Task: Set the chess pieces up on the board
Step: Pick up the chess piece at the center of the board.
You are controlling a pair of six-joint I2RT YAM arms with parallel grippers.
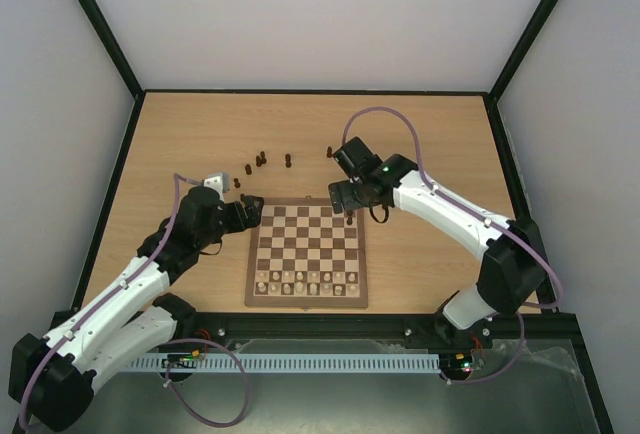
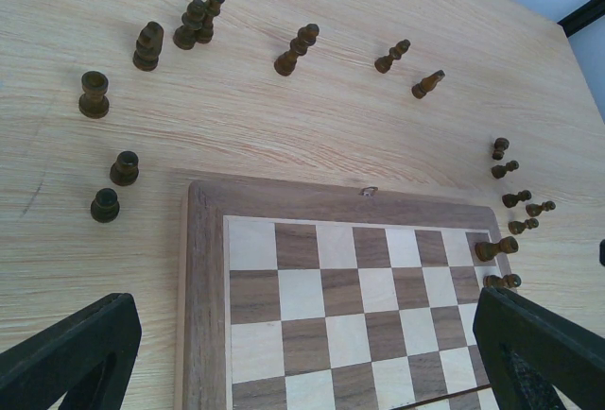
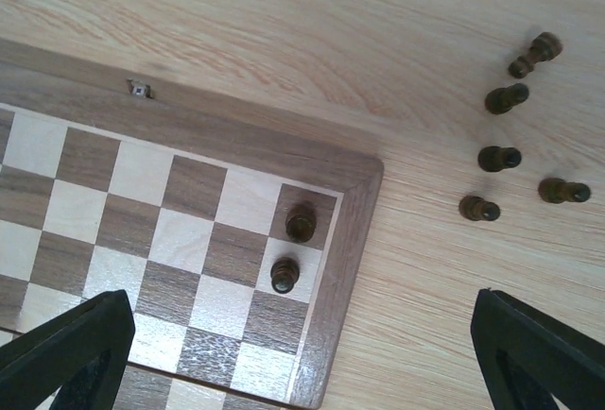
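Right gripper (image 3: 298,339) hangs spread wide over two dark chess pieces (image 3: 301,222) on the board (image 3: 217,136), at its corner squares, centre frame. Loose chessmen (image 3: 499,158) dot the tabletop (image 3: 397,32), upper right. Left gripper (image 2: 302,334) is likewise spread, empty.

Middle rows of the board (image 1: 305,239) are bare, so there's a clean drop-in from above; the near rows are packed with pale pieces (image 1: 305,284), and two dark pieces (image 3: 301,222) stand one behind the other in the far right corner squares. Off-board, five loose dark chessmen (image 3: 499,158) crowd the table just past that corner, three dark stragglers (image 2: 124,168) sit by the far left corner, and a scattered line (image 2: 296,48) runs behind the far edge. The left gripper (image 1: 252,211) and right gripper (image 1: 348,212) hang at the two far corners, jaws wide.
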